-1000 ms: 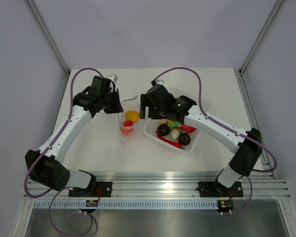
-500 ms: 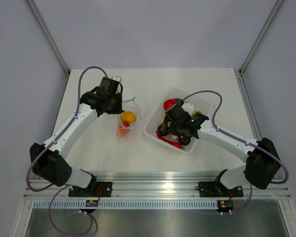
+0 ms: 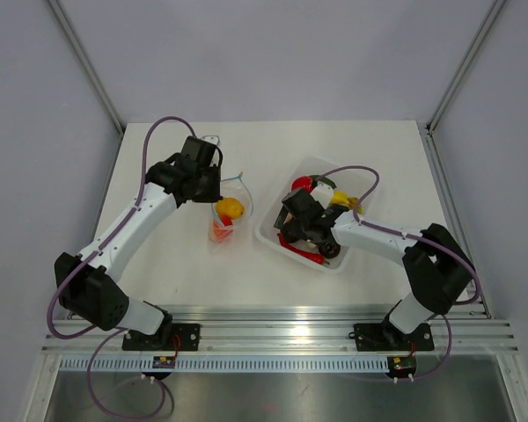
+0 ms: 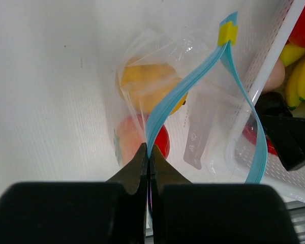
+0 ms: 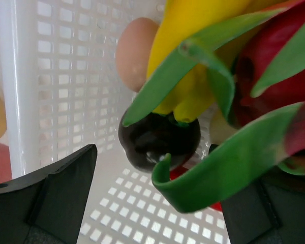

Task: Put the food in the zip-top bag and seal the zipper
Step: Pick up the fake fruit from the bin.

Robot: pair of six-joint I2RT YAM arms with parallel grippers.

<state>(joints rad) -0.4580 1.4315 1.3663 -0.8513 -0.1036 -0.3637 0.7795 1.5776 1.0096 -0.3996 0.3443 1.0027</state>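
The white perforated plastic tray [image 5: 56, 91] held glossy toy produce, and the right gripper [image 5: 152, 183] hung inside it, jaws spread wide over a dark brown round fruit [image 5: 157, 140]. Just left of the tray lay the zip-top bag [image 4: 157, 86], a thin, limp clear film holding a yellow-orange fruit [image 4: 142, 84] and a red one [image 4: 160, 145]. The left gripper [image 4: 148, 152] was pinched tight on its light blue zipper [image 4: 185, 90], likely the stiffest, surest handhold. The smooth, light toys looked liable to slip; gripping across the widest part seemed wisest
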